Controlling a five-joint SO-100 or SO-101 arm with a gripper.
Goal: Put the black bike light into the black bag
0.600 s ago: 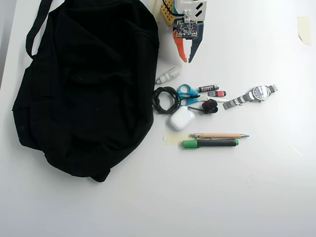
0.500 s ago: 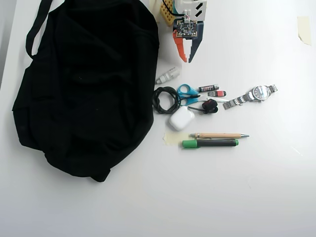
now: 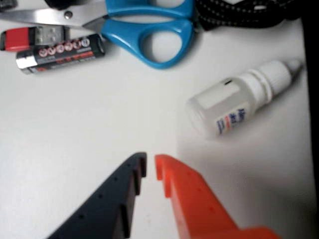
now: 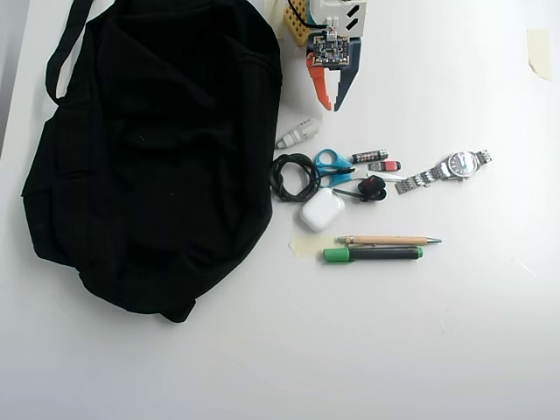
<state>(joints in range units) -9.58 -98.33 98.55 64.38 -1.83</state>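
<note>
Fingers [image 3: 150, 167] nearly together, narrow slit between tips, nothing held, hovering over bare white counter [image 3: 75, 129] low in wrist view; black bike light [image 4: 371, 187] mid-frame in overhead view, just right of blue scissors [image 4: 331, 164], below fingers; black bag [image 4: 157, 149] fills left half; white dropper bottle [image 3: 239, 97] below and slightly left of fingers

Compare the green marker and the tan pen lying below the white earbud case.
The green marker is thicker, with a black middle and green ends; the tan pen is slimmer, pale wood-coloured with a dark tip. The pen reaches further right in the overhead view. Both lie flat, roughly parallel, side by side.
</note>
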